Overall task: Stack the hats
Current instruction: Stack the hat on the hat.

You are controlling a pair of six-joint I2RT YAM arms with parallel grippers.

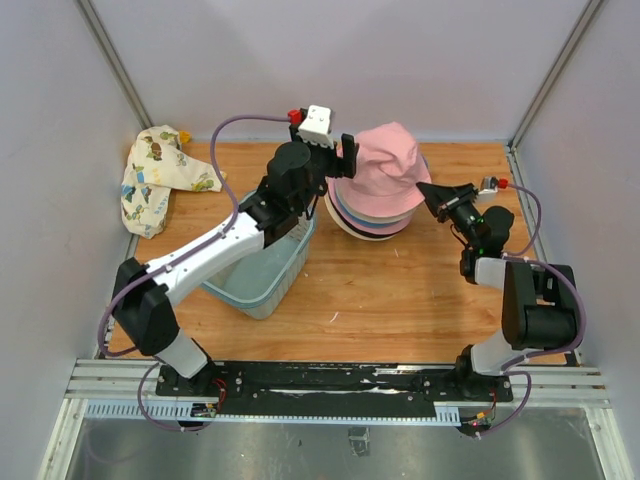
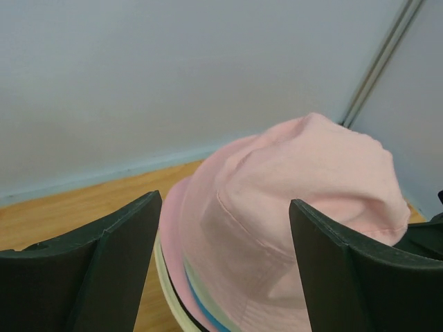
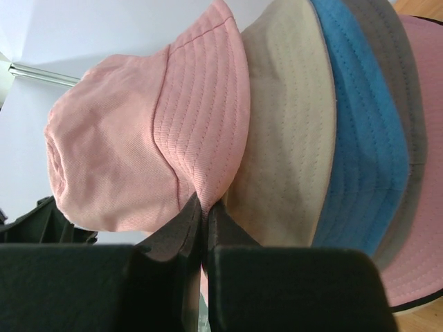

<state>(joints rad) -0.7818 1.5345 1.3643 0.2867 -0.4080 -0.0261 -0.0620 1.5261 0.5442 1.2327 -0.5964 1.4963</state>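
One tip: lift the left pincer [image 2: 225,207] (apart, beside the pink hat [image 1: 385,160]) straight up, then release the right pincer [image 3: 204,211], clamped on its brim, without dragging.

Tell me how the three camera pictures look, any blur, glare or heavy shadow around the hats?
Top external: even soft light, sharp, faint shadow under the hat stack. Left wrist: pink hat slightly soft, left gripper's fingers nearly black. Right wrist: brim stitching crisp, wall at upper left washed out.

Bright, even light — soft shadows
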